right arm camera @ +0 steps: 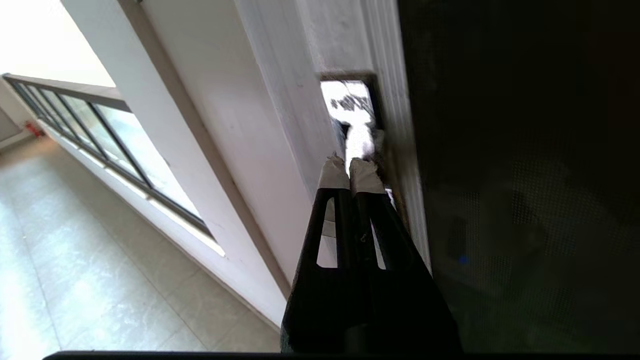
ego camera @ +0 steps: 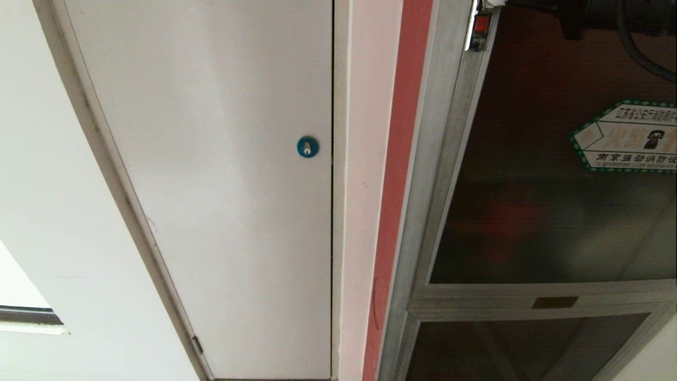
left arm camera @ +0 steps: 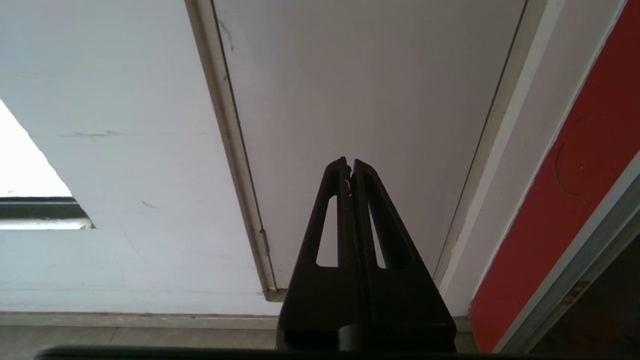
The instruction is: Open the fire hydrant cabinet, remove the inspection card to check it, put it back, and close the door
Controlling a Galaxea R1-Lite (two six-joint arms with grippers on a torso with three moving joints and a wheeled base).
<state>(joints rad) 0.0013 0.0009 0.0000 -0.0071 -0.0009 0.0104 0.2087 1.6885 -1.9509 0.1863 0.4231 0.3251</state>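
A pale wall fills the head view, with a plain white closet door carrying a round blue lock near its right edge. Right of it, past a red strip, stands the tall aluminium-framed fire hydrant cabinet. Its large dark frosted-glass door looks shut or nearly so, with a small red latch at the door's upper left corner and a white hexagonal green-bordered sticker toward its right edge. The sticker bears Chinese writing and a telephone symbol; its lower line appears to read 南京强劲消防, the rest too small to be sure of. A smaller dark glass panel sits below. The inspection card is not visible. Only a dark piece of the right arm shows at the top right corner.

In the left wrist view, the left gripper hangs with its black fingers pressed together, facing the white closet door's lower part, well apart from the cabinet.

In the right wrist view, the right gripper, fingers closed and tape-tipped, holding nothing, points along the door's latch-side frame edge, tips just beside the latch recess. The frame's long axis runs vertically, so the right arm is plainly the nearer one, and I judge the door's release hinges on those tips reaching the latch straight ahead.
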